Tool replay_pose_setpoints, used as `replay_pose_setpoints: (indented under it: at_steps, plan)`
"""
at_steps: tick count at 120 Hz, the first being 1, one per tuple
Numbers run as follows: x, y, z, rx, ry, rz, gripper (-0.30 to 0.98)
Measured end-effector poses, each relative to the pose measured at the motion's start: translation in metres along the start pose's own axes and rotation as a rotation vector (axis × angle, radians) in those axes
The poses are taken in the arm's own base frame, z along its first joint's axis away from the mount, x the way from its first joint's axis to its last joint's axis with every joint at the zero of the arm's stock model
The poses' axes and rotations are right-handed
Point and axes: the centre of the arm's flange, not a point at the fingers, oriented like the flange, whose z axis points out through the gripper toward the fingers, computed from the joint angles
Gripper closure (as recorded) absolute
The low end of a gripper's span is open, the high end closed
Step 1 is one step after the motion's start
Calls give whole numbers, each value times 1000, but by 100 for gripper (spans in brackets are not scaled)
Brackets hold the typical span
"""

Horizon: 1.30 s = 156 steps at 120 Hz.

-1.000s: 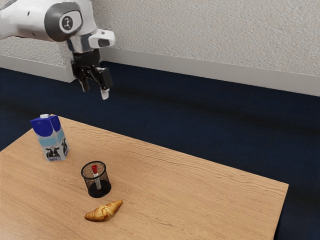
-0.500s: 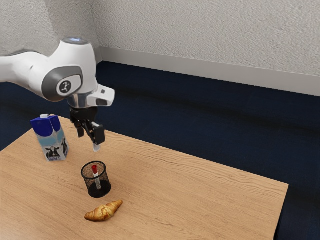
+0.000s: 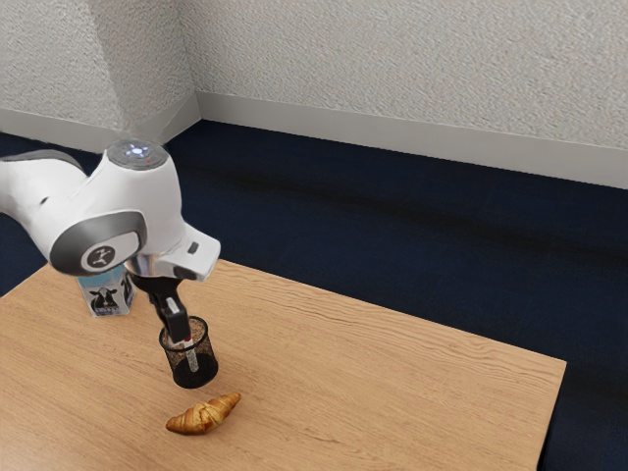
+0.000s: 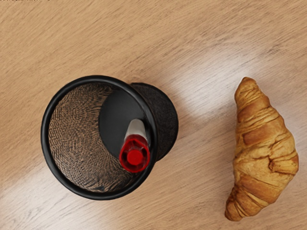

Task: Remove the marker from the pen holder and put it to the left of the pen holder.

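From where I'm standing, the white arm [image 3: 118,216] reaches in from the exterior view's left and bends down over the wooden surface [image 3: 373,392], its black end effector [image 3: 177,341] right at the mouth of the mesh pen holder [image 3: 196,374]. I honestly can't tell whether the end effector is spread, pressed together or pinching anything. The marker [image 4: 137,128] is in the pen holder, its red cap [image 4: 135,156] up by the rim on the side toward the croissant [image 3: 204,415], and its pale barrel running down toward the dark bottom. In the exterior view a little of the red peeks out just beside the end effector, and the barrel can be made out through the mesh. The pen holder stands upright, and the golden croissant lies near it on the bare wood, the two well clear of touching. Over toward the exterior view's left there's a carton [image 3: 106,297] with a cow on it, standing on the surface, its upper part hidden behind the arm. Past the table's far edge I see dark blue floor [image 3: 392,206] and a rough, pale wall [image 3: 412,69].
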Motion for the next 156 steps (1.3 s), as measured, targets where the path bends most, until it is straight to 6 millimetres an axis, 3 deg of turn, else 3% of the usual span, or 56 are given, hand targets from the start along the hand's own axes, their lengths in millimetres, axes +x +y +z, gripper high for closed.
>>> replay_pose_setpoints:
  at_steps: [17,48,79,101,109,119,145,151,156]
  plan:
    - [12,-3,31,6,12,36,0]
    - [25,-10,59,2,35,68,2]
    - [24,-18,61,3,58,73,55]
    - [24,-19,60,6,61,84,70]
    - [20,-28,60,6,63,65,72]
    - [15,-41,35,23,97,37,74]
    - [8,-81,-84,50,171,-61,77]
    - [11,-99,-96,26,130,-100,78]
    - [19,-115,-92,-4,63,-132,78]
